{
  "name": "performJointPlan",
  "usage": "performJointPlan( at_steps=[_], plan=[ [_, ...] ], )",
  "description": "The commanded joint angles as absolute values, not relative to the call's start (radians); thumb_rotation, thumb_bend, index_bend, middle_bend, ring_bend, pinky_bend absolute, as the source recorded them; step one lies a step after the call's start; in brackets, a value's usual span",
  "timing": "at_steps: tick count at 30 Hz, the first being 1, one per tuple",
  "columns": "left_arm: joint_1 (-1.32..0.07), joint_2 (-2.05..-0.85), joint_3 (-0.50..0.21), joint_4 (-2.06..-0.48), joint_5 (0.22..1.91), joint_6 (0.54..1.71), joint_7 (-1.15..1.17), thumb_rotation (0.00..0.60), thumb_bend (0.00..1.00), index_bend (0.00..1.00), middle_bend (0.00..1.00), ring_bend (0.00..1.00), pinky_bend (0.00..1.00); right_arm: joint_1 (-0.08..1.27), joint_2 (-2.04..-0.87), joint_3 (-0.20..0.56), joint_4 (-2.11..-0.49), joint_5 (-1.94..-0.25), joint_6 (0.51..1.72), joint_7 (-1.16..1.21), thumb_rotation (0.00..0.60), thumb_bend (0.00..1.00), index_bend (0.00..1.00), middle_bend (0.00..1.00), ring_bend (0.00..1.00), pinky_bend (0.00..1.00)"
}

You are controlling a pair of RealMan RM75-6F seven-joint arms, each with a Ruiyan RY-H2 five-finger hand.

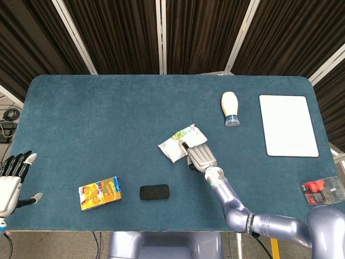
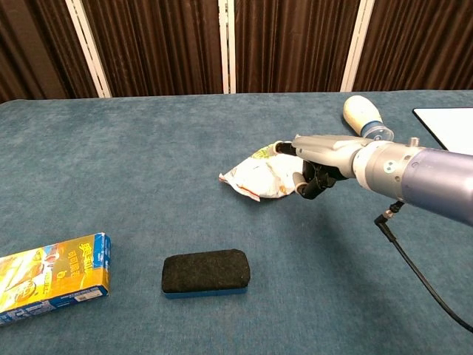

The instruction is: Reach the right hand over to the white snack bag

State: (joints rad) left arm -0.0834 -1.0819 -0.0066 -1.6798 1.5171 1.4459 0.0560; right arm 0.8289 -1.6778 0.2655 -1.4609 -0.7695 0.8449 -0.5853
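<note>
The white snack bag (image 1: 173, 147) (image 2: 260, 174) lies flat near the middle of the blue table. My right hand (image 1: 199, 155) (image 2: 318, 164) is at the bag's right end and covers that end in both views. One finger stretches out over the top of the bag, the thumb sits lower in front of it, and the other fingers curl downward. Whether the hand touches the bag is not clear, and it does not grip it. My left hand (image 1: 9, 183) hovers at the table's near left corner with its fingers spread, holding nothing.
A white squeeze bottle (image 1: 229, 107) (image 2: 362, 115) lies behind the right hand. A white board (image 1: 288, 125) (image 2: 447, 122) sits far right, a red packet (image 1: 322, 190) near the right front edge. An orange box (image 1: 99, 192) (image 2: 52, 277) and a black eraser (image 1: 154, 192) (image 2: 205, 271) lie front left.
</note>
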Motion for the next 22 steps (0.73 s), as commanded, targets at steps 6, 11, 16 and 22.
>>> performJointPlan(
  at_steps=[6,11,16,22],
  plan=[
    [-0.088,-1.082,-0.006,-1.679,1.514,1.438,0.056,0.6,0.12,0.0,0.0,0.0,0.0,0.869,-1.7,0.237,-1.418,-0.691,0.844,-0.612,0.6,0.73,0.0,0.97,1.0,0.93],
    [-0.087,-1.08,-0.005,-1.681,1.514,1.441,0.055,0.6,0.12,0.0,0.0,0.0,0.0,0.883,-1.703,0.224,-1.418,-0.665,0.86,-0.62,0.6,0.73,0.0,0.97,1.0,0.93],
    [-0.086,-1.08,-0.004,-1.683,1.515,1.443,0.055,0.6,0.12,0.0,0.0,0.0,0.0,0.894,-1.703,0.213,-1.421,-0.649,0.868,-0.623,0.6,0.73,0.0,0.97,1.0,0.93],
    [-0.086,-1.078,-0.004,-1.684,1.515,1.445,0.053,0.6,0.12,0.0,0.0,0.0,0.0,0.903,-1.703,0.203,-1.423,-0.639,0.876,-0.622,0.6,0.73,0.0,0.97,1.0,0.93]
  ],
)
